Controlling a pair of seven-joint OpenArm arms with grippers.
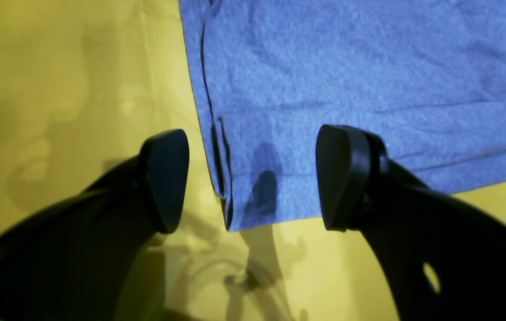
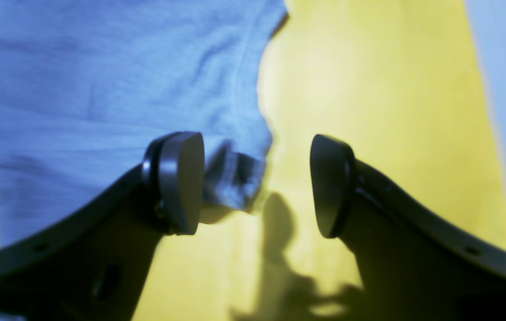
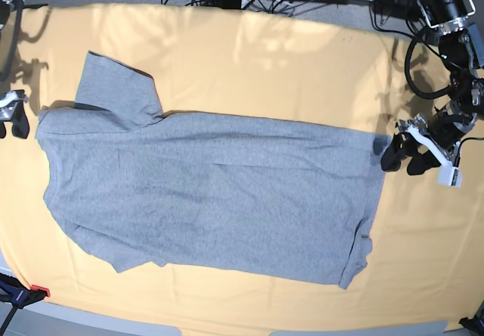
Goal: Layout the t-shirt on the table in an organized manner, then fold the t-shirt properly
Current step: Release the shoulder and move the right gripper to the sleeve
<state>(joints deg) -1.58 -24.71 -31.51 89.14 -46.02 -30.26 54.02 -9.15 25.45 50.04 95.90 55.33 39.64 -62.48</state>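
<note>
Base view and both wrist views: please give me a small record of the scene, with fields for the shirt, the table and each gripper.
shirt: heather-grey cotton t-shirt, partly folded, plain side showing, one sleeve pointing to the far edge
surface: table with pale yellow-orange cloth
left gripper: open, empty, over a shirt corner
right gripper: open, empty, at a shirt edge
fold: already begun

Heather-grey t-shirt — pale yellow-orange table — black jaws
</note>
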